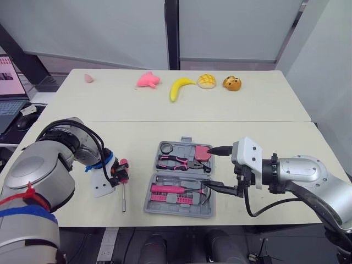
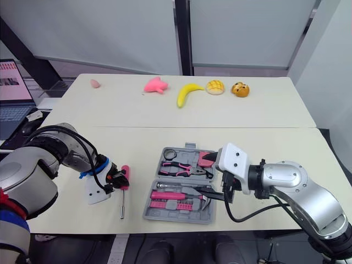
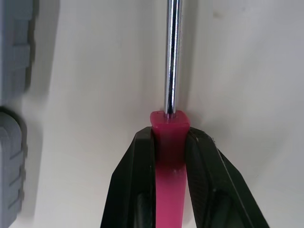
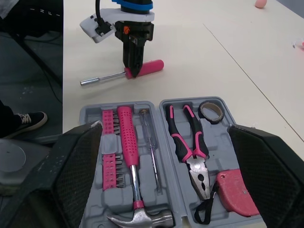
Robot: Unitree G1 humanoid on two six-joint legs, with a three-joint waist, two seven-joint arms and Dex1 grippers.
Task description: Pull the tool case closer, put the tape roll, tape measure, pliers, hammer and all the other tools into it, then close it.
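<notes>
Fingers of the left claw are pinching the pink handle of a screwdriver, narrow around it, while its steel shaft is lying flat on the table, pointing toward the near edge. To its right, the tool case is sitting open close to the table's near edge. The right claw is hanging wide open over the case's right side, gripping nothing. Inside, the hammer and a strip of bits are resting in the near half, and the pliers, tape roll and tape measure are filling the far half. A banana and a pink toy are lying far across the table.
</notes>
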